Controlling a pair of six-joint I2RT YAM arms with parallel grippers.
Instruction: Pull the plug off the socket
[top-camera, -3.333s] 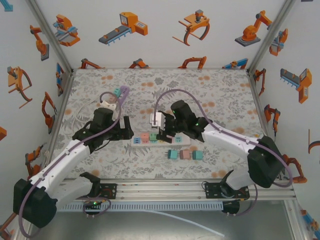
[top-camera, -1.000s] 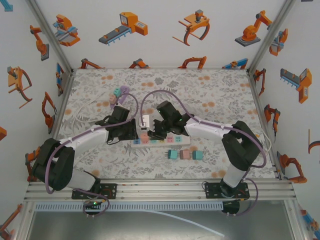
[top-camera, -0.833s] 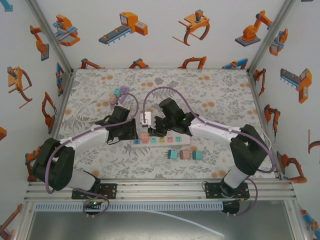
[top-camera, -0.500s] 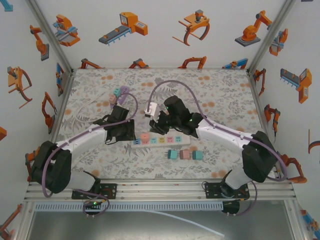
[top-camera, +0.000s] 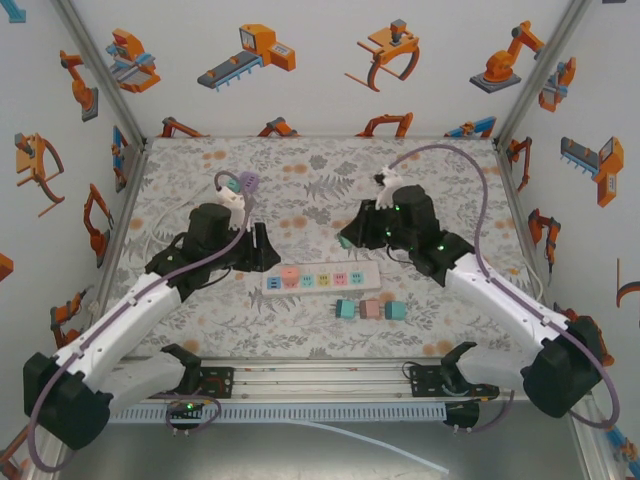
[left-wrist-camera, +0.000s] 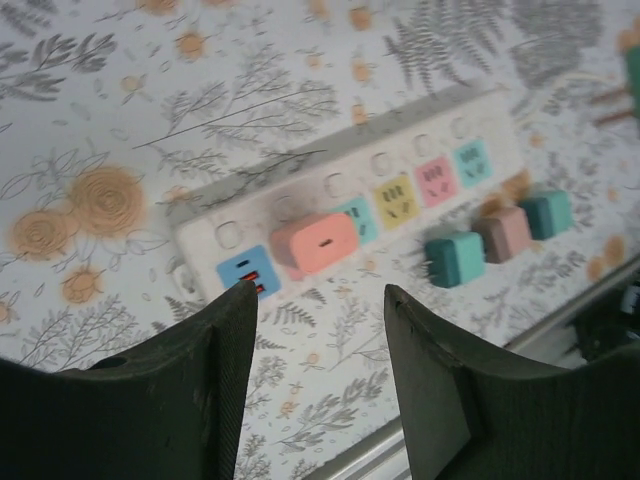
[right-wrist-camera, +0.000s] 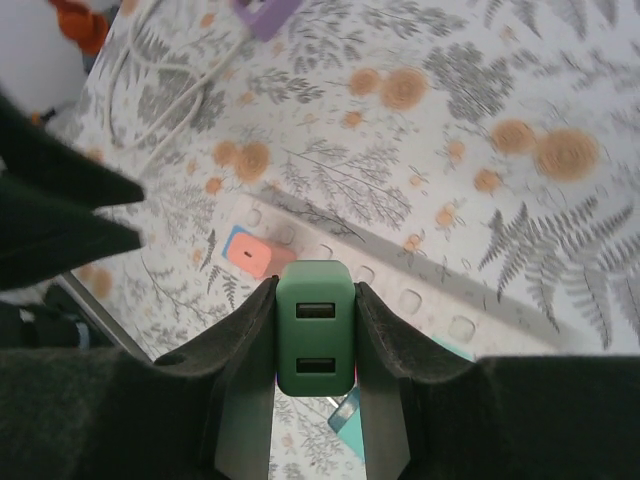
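The left arm reaches from its base toward the left end of the power strip (top-camera: 322, 280), and the left hand (top-camera: 258, 250) hovers just beside that end, angled down at it. In the left wrist view its two dark fingers (left-wrist-camera: 200, 380) stand wide apart with nothing between them, framing the strip's blue end panel (left-wrist-camera: 248, 270) and the pink plug (left-wrist-camera: 314, 243) seated next to it.

The right arm stretches from its base to the far side of the strip, elbow low and wrist raised. The right hand (right-wrist-camera: 316, 300) is clamped on the green plug (right-wrist-camera: 315, 340), one pad pressed flat on each side. The plug's face, with two USB slots, looks straight at the wrist camera.

The small marks on the strip's coloured socket faces are too small to read.

The green plug is held above the strip, beyond its far edge, apart from it and from the desk (top-camera: 450, 200). In the right wrist view the strip lies below the plug.

On the near side of the strip, just beside it, sit three loose plugs in a row: teal (top-camera: 345, 309), pink (top-camera: 370, 309) and teal (top-camera: 394, 310). Well beyond the strip's left end lie a purple adapter (top-camera: 248, 184) and a white cable (right-wrist-camera: 160, 90).
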